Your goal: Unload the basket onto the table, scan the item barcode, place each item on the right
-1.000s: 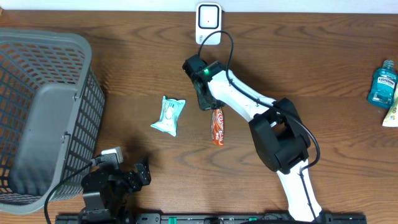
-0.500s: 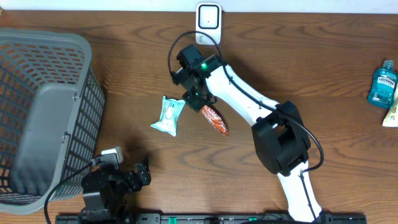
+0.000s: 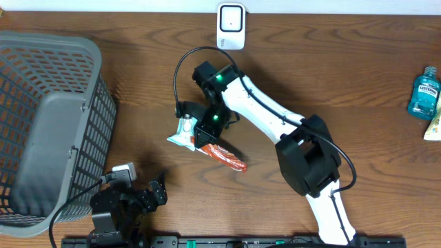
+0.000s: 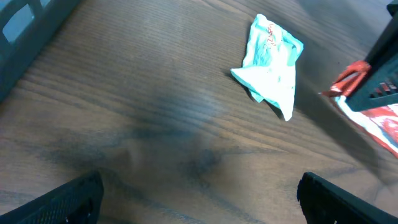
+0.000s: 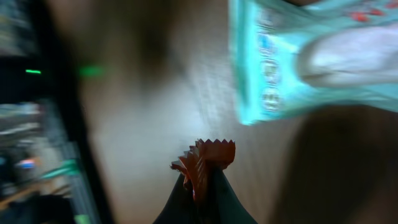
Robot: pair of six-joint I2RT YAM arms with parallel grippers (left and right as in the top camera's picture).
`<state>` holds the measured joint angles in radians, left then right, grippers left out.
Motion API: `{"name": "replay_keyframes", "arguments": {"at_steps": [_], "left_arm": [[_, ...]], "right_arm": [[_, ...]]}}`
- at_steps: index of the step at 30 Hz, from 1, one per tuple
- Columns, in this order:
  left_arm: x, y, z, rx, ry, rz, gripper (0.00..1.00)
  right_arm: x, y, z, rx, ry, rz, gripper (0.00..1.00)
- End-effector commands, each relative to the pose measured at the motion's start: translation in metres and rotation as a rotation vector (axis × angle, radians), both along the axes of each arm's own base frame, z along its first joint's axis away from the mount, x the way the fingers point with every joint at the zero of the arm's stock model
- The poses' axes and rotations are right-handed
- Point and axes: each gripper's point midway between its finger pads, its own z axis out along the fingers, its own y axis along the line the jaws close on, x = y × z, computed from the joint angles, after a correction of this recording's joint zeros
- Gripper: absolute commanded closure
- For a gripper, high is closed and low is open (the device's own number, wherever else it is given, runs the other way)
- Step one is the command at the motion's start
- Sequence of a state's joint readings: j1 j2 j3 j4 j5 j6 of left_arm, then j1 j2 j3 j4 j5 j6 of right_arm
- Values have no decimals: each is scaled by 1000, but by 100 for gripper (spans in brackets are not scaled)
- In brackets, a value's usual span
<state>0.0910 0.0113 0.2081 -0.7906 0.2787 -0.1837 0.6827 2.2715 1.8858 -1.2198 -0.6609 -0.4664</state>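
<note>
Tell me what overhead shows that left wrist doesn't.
Only overhead: the white scanner at the far edge, the blue bottle, and the whole right arm. Only left wrist: the left claw seen from within, fingertips wide apart. Both: the teal packet lying on the table and the red wrapper pinched in the right claw, beside that packet.
</note>
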Motion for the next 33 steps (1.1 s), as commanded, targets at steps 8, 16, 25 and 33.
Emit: {"name": "replay_keyframes", "arguments": {"at_steps": [8, 16, 25, 33], "left_arm": [[-11, 0, -15, -8, 72, 5, 2], [-11, 0, -15, -8, 72, 5, 2], [-11, 0, -15, -8, 72, 5, 2], [-11, 0, -15, -8, 72, 5, 2]], "right_arm": [[-7, 26, 77, 420, 178, 2, 99], [-6, 26, 83, 427, 231, -40, 99], [-10, 32, 101, 507, 306, -52, 99], [-2, 34, 104, 476, 385, -137, 99]]}}
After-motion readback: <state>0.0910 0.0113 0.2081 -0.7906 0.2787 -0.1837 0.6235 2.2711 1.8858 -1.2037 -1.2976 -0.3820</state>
